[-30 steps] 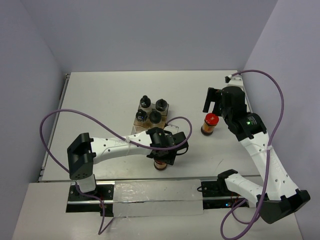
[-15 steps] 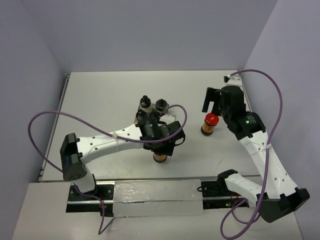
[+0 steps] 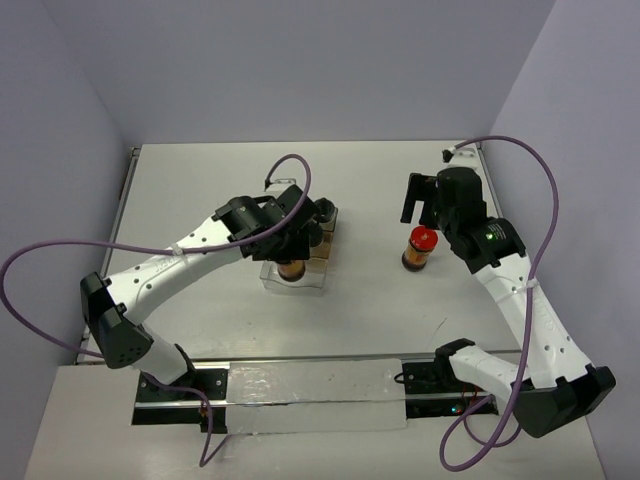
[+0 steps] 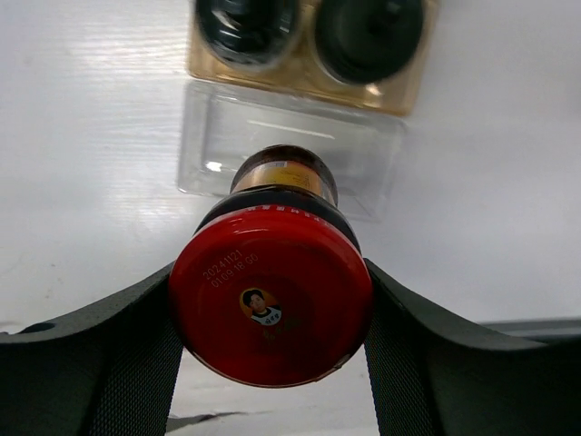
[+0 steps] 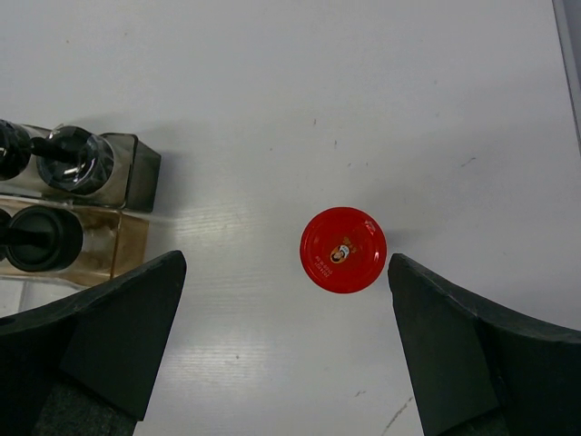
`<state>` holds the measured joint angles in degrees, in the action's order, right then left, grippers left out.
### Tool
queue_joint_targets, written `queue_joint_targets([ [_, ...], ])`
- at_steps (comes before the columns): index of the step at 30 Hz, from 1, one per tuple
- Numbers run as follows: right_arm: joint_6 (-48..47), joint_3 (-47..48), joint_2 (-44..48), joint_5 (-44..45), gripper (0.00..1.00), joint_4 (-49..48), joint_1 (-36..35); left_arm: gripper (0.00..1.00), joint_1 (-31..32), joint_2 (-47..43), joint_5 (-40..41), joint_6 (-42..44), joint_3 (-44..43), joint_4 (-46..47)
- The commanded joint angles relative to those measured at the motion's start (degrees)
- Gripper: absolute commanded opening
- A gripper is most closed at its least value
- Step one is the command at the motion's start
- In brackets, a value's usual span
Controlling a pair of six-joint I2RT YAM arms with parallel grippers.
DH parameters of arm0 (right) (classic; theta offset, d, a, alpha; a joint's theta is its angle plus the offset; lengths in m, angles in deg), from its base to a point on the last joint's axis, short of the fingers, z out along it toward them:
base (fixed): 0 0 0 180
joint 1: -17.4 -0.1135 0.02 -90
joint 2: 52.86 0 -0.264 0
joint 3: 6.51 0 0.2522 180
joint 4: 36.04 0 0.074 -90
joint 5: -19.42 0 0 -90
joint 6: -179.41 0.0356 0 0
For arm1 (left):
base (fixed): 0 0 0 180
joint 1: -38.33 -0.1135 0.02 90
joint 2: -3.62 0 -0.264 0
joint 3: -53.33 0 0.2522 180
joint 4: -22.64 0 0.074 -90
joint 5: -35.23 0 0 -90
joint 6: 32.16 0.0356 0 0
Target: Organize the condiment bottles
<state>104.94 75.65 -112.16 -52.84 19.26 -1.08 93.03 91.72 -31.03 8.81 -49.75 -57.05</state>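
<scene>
My left gripper [image 3: 288, 246] is shut on the red cap [image 4: 270, 304] of an amber jar [image 3: 291, 271], held upright over the near, vacant end of the clear tray [image 3: 312, 286]. In the left wrist view the jar's body [image 4: 283, 178] hangs over that end of the tray [image 4: 368, 163]; I cannot tell if it touches. Black-capped jars [image 3: 322, 210] stand in the tray's far end, partly hidden by the arm. The second red-capped amber jar [image 3: 420, 247] stands on the table to the right. My right gripper [image 3: 425, 205] is open above it, and its cap [image 5: 343, 249] shows between the spread fingers [image 5: 118, 327].
The right wrist view shows the black-capped jars [image 5: 77, 159] at its left edge. Purple cables loop over both arms. A grey wall bounds the table at the back and sides. A metal rail [image 3: 300, 385] runs along the near edge.
My left gripper has carried the amber jar from the table near the front edge back and left, over the tray's near end. The right arm has barely moved.
</scene>
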Motion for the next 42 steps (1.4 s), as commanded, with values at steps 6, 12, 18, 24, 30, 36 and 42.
queue_joint_targets([
  [6, -0.1, 3.4, -0.8, 0.2, 1.0, -1.7, 0.2, 0.1, -4.1, 1.3, 3.7, 2.3, 1.0, 8.3],
  [12, -0.1, 3.1, -0.9, 0.6, 1.0, -1.6, 0.2, 0.1, -5.0, 3.0, 4.2, 2.4, 3.8, 10.5],
  [18, -0.1, 2.7, -1.1, 0.6, 1.0, -1.5, 0.3, 0.1, -5.3, 4.3, 4.8, 1.9, 5.9, 12.7],
  [24, -0.1, 2.0, -0.8, 0.5, 1.0, -1.9, 0.2, 0.1, -5.3, 5.5, 5.3, 0.8, 8.4, 13.9],
  [30, -0.1, 1.6, -0.6, 0.6, 1.0, -2.0, 0.2, 0.1, -5.3, 5.4, 5.1, -0.1, 11.1, 16.0],
  [36, -0.1, 1.4, -0.5, 0.8, 1.0, -2.0, 0.2, 0.18, -5.3, 6.6, 5.1, -1.2, 12.4, 16.2],
  [42, -0.1, 1.5, -0.7, 1.0, 1.0, -1.9, 0.2, 0.51, -5.3, 6.1, 5.1, -1.7, 13.0, 16.3],
])
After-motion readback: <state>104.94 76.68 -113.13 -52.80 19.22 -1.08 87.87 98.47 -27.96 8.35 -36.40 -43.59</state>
